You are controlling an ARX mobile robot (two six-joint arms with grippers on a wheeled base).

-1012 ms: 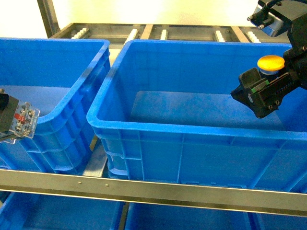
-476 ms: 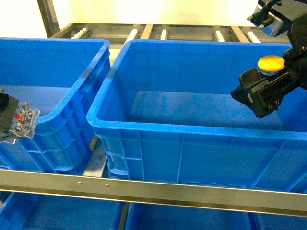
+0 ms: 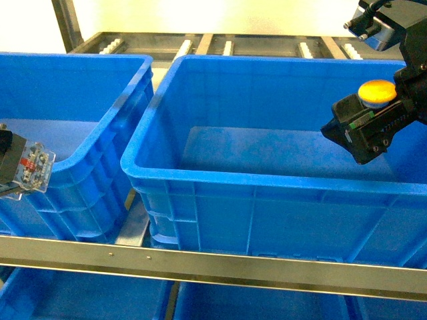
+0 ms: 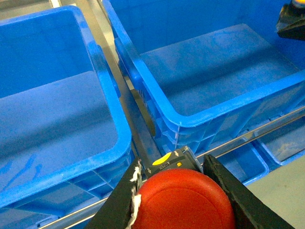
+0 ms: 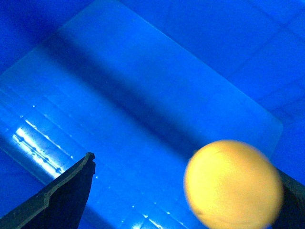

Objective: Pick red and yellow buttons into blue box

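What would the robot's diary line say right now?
left gripper: holds red button | right gripper: fingers apart, yellow button over blue box | box: nothing visible inside

Two large blue plastic boxes sit side by side on a metal rack: the left box (image 3: pixel 73 127) and the right box (image 3: pixel 267 173), with a narrow gap between them. A steel rail (image 3: pixel 200 267) runs across in front of both. Below the rail lie further blue bins (image 3: pixel 80 297). Behind the boxes, roller tracks (image 3: pixel 227 45) extend away. The yellow-capped push-button (image 3: pixel 377 90) hangs above the right box's right side; the red-capped push-button (image 4: pixel 183 202) is at the left box's front wall.
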